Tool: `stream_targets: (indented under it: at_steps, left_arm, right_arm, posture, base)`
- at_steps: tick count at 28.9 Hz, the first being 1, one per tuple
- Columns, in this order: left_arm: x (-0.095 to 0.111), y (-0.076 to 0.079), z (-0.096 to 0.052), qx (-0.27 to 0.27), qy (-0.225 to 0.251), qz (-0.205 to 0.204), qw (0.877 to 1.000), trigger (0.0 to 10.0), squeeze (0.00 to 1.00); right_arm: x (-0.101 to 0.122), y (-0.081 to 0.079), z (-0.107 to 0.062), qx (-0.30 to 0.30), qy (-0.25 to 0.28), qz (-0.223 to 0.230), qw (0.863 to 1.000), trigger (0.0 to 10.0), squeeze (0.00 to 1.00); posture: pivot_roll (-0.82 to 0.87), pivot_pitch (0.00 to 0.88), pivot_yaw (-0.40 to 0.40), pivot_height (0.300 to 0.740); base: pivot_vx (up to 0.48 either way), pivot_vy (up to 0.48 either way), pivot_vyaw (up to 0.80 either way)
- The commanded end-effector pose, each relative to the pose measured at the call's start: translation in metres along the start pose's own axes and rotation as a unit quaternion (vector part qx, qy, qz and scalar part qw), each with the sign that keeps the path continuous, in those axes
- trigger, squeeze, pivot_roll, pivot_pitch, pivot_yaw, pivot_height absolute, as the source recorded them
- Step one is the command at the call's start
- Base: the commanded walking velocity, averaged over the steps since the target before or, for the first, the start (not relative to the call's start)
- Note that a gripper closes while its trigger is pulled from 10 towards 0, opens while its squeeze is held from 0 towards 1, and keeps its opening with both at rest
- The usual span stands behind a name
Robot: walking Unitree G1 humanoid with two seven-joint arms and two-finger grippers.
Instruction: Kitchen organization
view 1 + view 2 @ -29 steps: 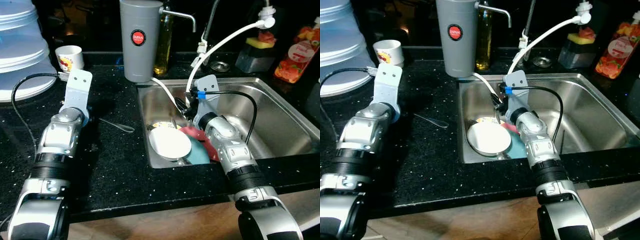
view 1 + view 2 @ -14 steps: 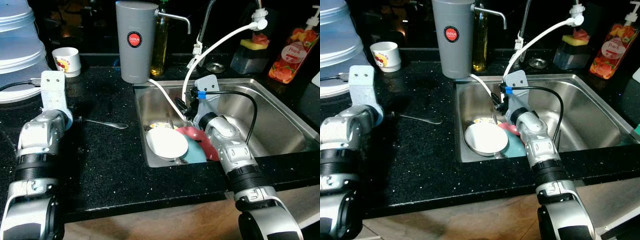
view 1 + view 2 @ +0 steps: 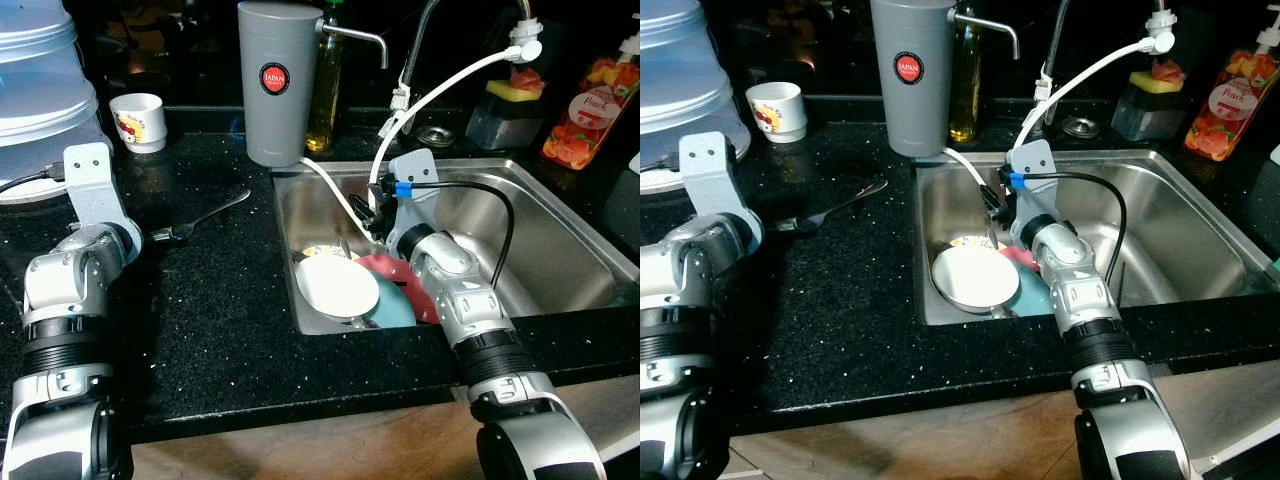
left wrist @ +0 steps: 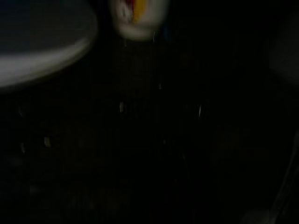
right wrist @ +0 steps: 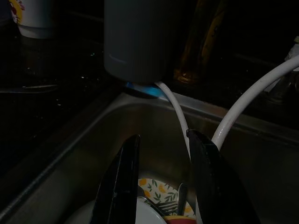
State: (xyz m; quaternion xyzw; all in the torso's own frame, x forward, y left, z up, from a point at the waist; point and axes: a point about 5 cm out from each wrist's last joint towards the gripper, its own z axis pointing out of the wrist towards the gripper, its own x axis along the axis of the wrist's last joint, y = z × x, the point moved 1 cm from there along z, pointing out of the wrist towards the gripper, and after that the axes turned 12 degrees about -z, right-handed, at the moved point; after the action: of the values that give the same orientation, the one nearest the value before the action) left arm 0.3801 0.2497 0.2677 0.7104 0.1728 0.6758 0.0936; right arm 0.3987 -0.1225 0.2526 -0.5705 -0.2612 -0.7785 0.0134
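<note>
The right gripper [image 5: 161, 186] hung inside the steel sink [image 3: 560, 215], its two black fingers [image 5: 119, 186] spread a little with nothing between them, just above the stacked dishes: a white plate [image 3: 337, 285] on top, a teal one [image 3: 396, 307] and a red one [image 3: 392, 268] beneath. A fork [image 3: 200, 217] lay on the black counter [image 3: 230, 330] near the left gripper [image 3: 160, 236]; whether its fingers were apart I could not tell. To lift a dish well, I judged it should lower onto the white plate's near rim, pinch squarely, and steer clear of the white hose [image 3: 440, 80] and grey water filter [image 3: 278, 80].
</note>
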Motion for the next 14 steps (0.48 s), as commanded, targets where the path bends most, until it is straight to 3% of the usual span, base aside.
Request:
stream_targets:
  at_steps: [1, 2, 3, 4, 5, 7, 8, 11, 12, 13, 14]
  left_arm:
    - [0.009, 0.012, 0.0, -0.035, 0.026, -0.028, 0.999, 0.0, 0.0]
    - [0.009, 0.012, 0.0, -0.035, 0.026, -0.028, 0.999, 0.0, 0.0]
    - [0.012, 0.023, -0.002, -0.08, 0.033, -0.047, 0.995, 0.0, 0.0]
    - [0.018, 0.042, -0.01, -0.162, 0.05, -0.096, 0.981, 0.0, 0.0]
    - [0.018, 0.042, -0.01, -0.162, 0.05, -0.096, 0.981, 0.0, 0.0]
    - [0.026, 0.054, -0.017, -0.217, 0.069, -0.125, 0.966, 0.0, 0.0]
    - [0.027, 0.055, -0.018, -0.222, 0.071, -0.124, 0.965, 0.0, 0.0]
    - [0.016, 0.055, -0.015, -0.207, 0.046, -0.033, 0.977, 0.0, 0.0]
    - [0.016, 0.055, -0.015, -0.207, 0.046, -0.033, 0.977, 0.0, 0.0]
    - [0.011, 0.058, -0.015, -0.21, 0.034, -0.001, 0.977, 0.0, 0.0]
    - [0.004, 0.061, -0.015, -0.208, 0.024, 0.045, 0.977, 10.0, 1.0]
  right_arm:
    - [-0.002, 0.004, 0.0, -0.007, -0.003, 0.005, 1.0, 10.0, 0.0]
    - [-0.002, 0.004, 0.0, -0.007, -0.003, 0.005, 1.0, 10.0, 0.0]
    - [-0.002, 0.004, 0.0, -0.008, -0.002, 0.006, 1.0, 10.0, 0.0]
    - [0.0, 0.004, 0.0, -0.009, 0.001, 0.007, 1.0, 10.0, 0.0]
    - [0.0, 0.004, 0.0, -0.009, 0.001, 0.007, 1.0, 10.0, 0.0]
    - [0.0, 0.005, 0.0, -0.011, 0.003, 0.009, 1.0, 10.0, 0.0]
    - [0.001, 0.005, 0.001, -0.012, 0.003, 0.009, 1.0, 10.0, 0.0]
    - [0.001, 0.005, 0.001, -0.012, 0.003, 0.009, 1.0, 10.0, 0.0]
    - [0.001, 0.005, 0.001, -0.012, 0.003, 0.009, 1.0, 10.0, 0.0]
    - [0.0, 0.005, 0.001, -0.012, 0.003, 0.009, 1.0, 10.0, 0.0]
    - [0.0, 0.005, 0.0, -0.012, 0.003, 0.009, 1.0, 10.0, 0.0]
  posture:
    - [0.08, 0.102, -0.05, 0.74]
    - [0.08, 0.102, -0.05, 0.74]
    - [0.08, 0.102, -0.05, 0.74]
    - [0.08, 0.102, -0.05, 0.74]
    - [0.08, 0.102, -0.05, 0.74]
    - [0.08, 0.102, -0.05, 0.74]
    - [0.08, 0.101, -0.047, 0.74]
    - [0.08, 0.102, -0.048, 0.74]
    - [0.08, 0.102, -0.048, 0.74]
    - [0.08, 0.102, -0.048, 0.74]
    - [0.08, 0.102, -0.048, 0.74]
  base:
    - [0.0, 0.0, 0.0]
    - [0.0, 0.0, 0.0]
    - [0.0, 0.0, 0.0]
    - [0.0, 0.0, 0.0]
    - [0.0, 0.0, 0.0]
    - [0.0, 0.0, 0.0]
    - [0.0, 0.0, 0.0]
    - [0.0, 0.0, 0.0]
    - [0.0, 0.0, 0.0]
    - [0.0, 0.0, 0.0]
    - [0.0, 0.0, 0.0]
